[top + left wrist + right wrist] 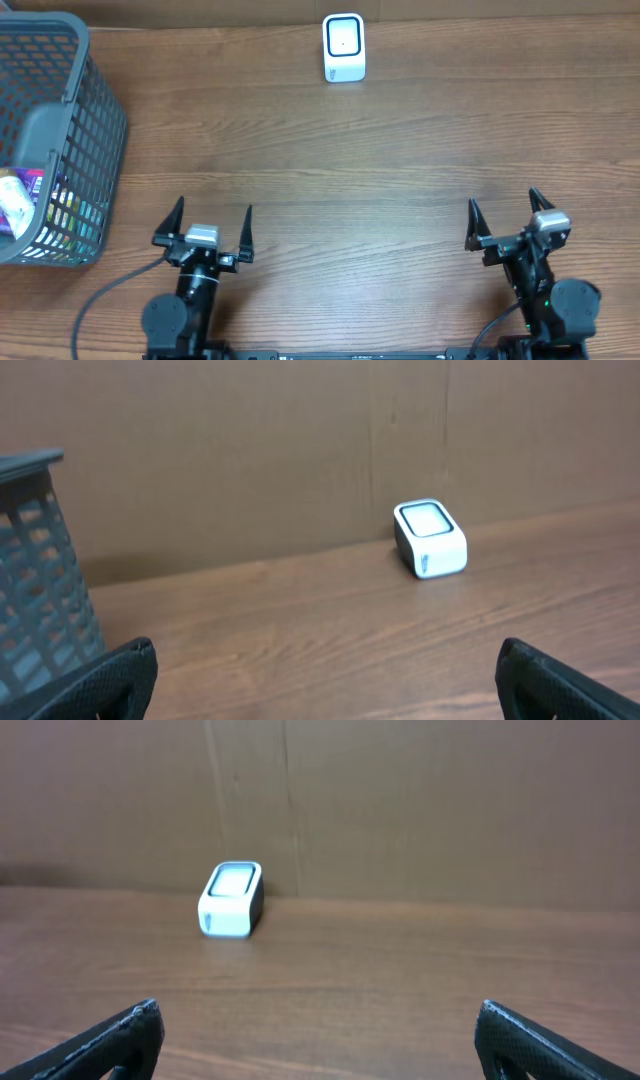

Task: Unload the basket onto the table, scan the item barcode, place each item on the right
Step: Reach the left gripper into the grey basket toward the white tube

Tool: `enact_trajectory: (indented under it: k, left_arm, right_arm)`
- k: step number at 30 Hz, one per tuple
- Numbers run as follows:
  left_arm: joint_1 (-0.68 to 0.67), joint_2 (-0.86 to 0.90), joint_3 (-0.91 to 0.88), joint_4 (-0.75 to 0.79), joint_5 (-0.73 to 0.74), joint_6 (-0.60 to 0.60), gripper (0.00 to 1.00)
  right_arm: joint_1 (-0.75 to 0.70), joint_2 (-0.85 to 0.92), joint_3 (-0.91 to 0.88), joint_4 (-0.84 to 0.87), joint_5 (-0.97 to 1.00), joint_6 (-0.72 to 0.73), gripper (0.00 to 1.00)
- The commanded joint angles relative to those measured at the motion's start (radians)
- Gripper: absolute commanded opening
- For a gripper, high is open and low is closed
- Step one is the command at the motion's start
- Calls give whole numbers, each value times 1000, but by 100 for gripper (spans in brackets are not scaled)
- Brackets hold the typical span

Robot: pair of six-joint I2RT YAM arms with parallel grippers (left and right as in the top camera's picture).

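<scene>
A small white scanner [344, 47] with a dark-rimmed window on its top face stands at the far edge of the wood-grain tabletop [350, 150], right against a brown cardboard wall [250, 440].

Well to the left of the scanner and somewhat nearer the arms sits a grey mesh basket [95, 150]. The packaged items [22, 195] lie inside it, seen mostly through the open top as patches of purple, white and other bright colours. Which of them carries the barcode cannot be made out, and no barcode is readable. None of the items is out of the basket.

The left end effector [213, 210] is on the near side of the tabletop, well apart from the scanner and to its left. Its jaws are spread wide with nothing between them. In the left wrist view its dark fingers [110, 685] frame the bottom corners, with the scanner ahead and to the right and the basket wall at the left edge.

The right end effector [503, 205] is also on the near side, well apart from the scanner and to its right. It too is fully spread and empty. In the right wrist view its fingers [110, 1040] sit low in the corners, and the scanner lies ahead and to the left.

Bare tabletop lies between the scanner and both end effectors.
</scene>
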Motion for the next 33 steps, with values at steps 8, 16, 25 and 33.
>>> enact_trajectory:
  k: [8, 16, 25, 33]
  left_arm:
    - [6, 532, 605, -283, 26, -22, 100]
    - [6, 1032, 1334, -855, 53, 8, 100]
    - [5, 1365, 1772, -1178, 121, -31, 100]
    - [40, 1413, 1792, -1172, 81, -128, 100]
  right_arm:
    - [4, 396, 522, -304, -10, -62, 100]
    - [4, 715, 946, -670, -45, -61, 100]
    - [4, 1026, 1302, -1018, -118, -49, 100]
    - [4, 1061, 1302, -1022, -242, -50, 100]
